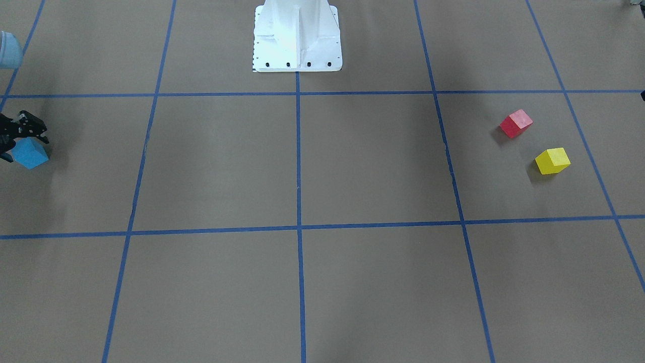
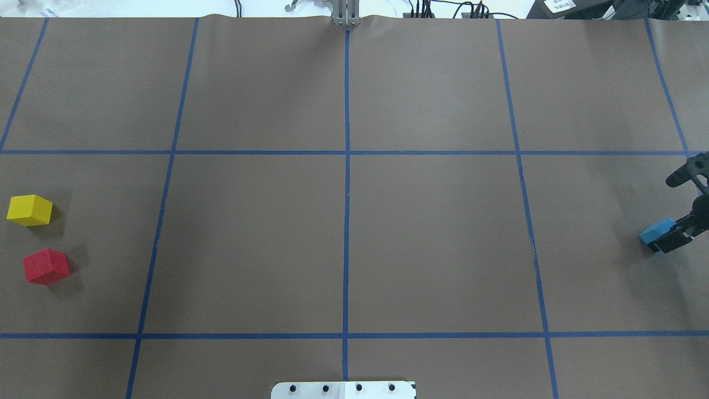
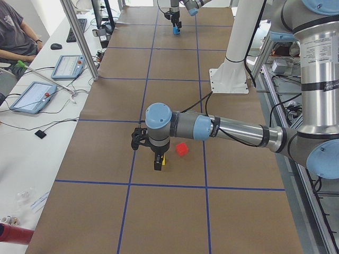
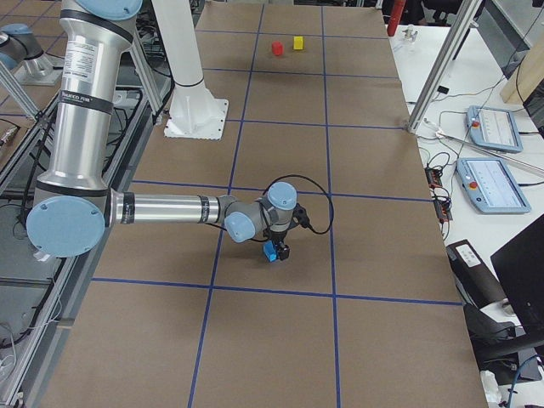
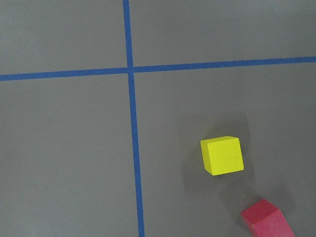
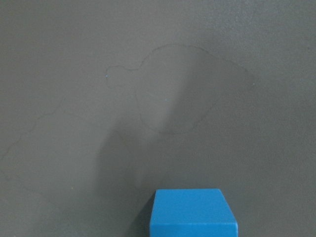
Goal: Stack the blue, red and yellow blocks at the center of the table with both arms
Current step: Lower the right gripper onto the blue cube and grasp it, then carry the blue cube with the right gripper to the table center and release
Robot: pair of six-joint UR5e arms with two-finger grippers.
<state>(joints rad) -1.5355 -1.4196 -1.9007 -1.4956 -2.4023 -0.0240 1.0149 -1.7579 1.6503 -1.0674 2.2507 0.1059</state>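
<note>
My right gripper [image 2: 668, 236] is at the table's far right edge, starting to close on the blue block [image 2: 657, 231], low over the paper. The block fills the bottom of the right wrist view [image 6: 192, 213] and shows at the front-facing view's left edge [image 1: 31, 154]. The yellow block [image 2: 30, 210] and the red block [image 2: 46, 266] lie side by side at the far left, a small gap between them. The left wrist view looks down on both: yellow [image 5: 222, 156], red [image 5: 266, 222]. My left gripper [image 3: 158, 162] hangs beside the yellow block; I cannot tell if it is open.
Blue tape lines divide the brown paper into squares, with a centre line [image 2: 347, 194]. The white robot base [image 1: 297, 35] stands at the near middle edge. A metal post [image 3: 79, 37] and tablets [image 3: 32, 96] stand along the operators' side.
</note>
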